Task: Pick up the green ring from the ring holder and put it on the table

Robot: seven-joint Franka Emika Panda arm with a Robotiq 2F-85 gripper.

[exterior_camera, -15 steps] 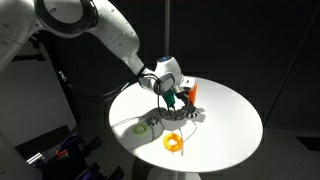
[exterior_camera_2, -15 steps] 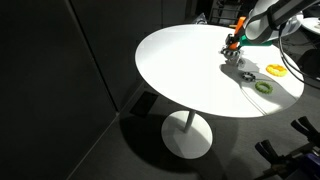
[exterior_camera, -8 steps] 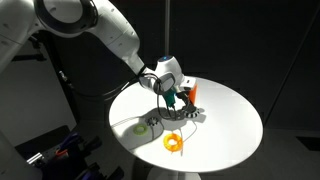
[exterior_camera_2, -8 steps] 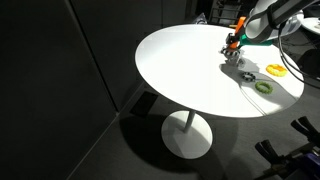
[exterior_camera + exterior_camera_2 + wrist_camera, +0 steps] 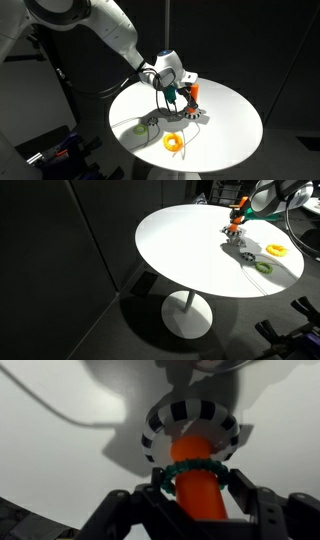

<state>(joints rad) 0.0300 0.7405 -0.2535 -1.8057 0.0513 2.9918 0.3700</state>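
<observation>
My jaws (image 5: 197, 490) are closed in on the green ring (image 5: 195, 467): in the wrist view 1 dark finger (image 5: 245, 495) sits on each side of it, and both seem to touch its rim. The ring is threaded on the orange peg (image 5: 195, 500) of the ring holder (image 5: 192, 100), part of the way up, with the striped black-and-white base (image 5: 190, 420) showing beyond it on the white desk (image 5: 60, 450). The ring is not lying on the desk. In both exterior views the holder (image 5: 237, 222) stands around the middle of the desk (image 5: 230, 120), away from every edge, and I come down on it at a slant from above. 3 more rings lie flat on the desk (image 5: 180, 250), nearer its edge than the holder: an orange-yellow ring (image 5: 175, 143) (image 5: 275, 250), a yellow-green ring (image 5: 145, 126) (image 5: 263, 267) and a small black-and-white striped ring, apart from each other and from the base.
</observation>
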